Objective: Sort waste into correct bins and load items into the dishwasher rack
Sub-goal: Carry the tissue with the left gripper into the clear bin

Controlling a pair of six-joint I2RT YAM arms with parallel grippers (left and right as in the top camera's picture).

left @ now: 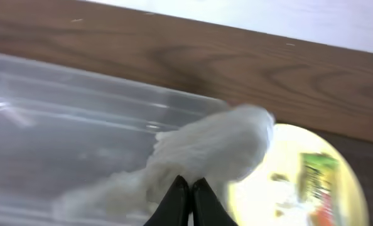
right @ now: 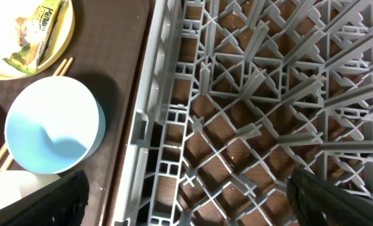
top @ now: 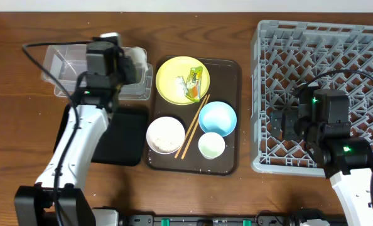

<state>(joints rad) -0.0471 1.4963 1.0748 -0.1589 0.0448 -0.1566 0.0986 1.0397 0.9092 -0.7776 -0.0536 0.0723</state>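
Note:
My left gripper (top: 125, 63) (left: 186, 188) is shut on the crumpled white tissue (top: 137, 59) (left: 218, 147), holding it over the right end of the clear tub (top: 61, 69) (left: 67, 125). The black tray (top: 120, 135) lies in front of the tub. The yellow plate (top: 177, 78) (left: 281, 182) carries the yellow-green wrapper (top: 196, 81) (left: 318, 176) (right: 39, 28). The white bowl (top: 166, 135) holds rice. The blue bowl (top: 218, 117) (right: 51, 132), the small cup (top: 211, 145) and the chopsticks (top: 193, 125) (right: 64, 66) lie nearby. My right gripper (top: 286, 122) (right: 193, 201) is open and empty over the left edge of the grey rack (top: 324, 37) (right: 268, 94).
The plate, bowls, cup and chopsticks all sit on a dark brown serving tray (top: 230, 72) between the tub and the rack. The rack holds nothing that I can see. Bare wooden table (top: 17, 125) lies to the left.

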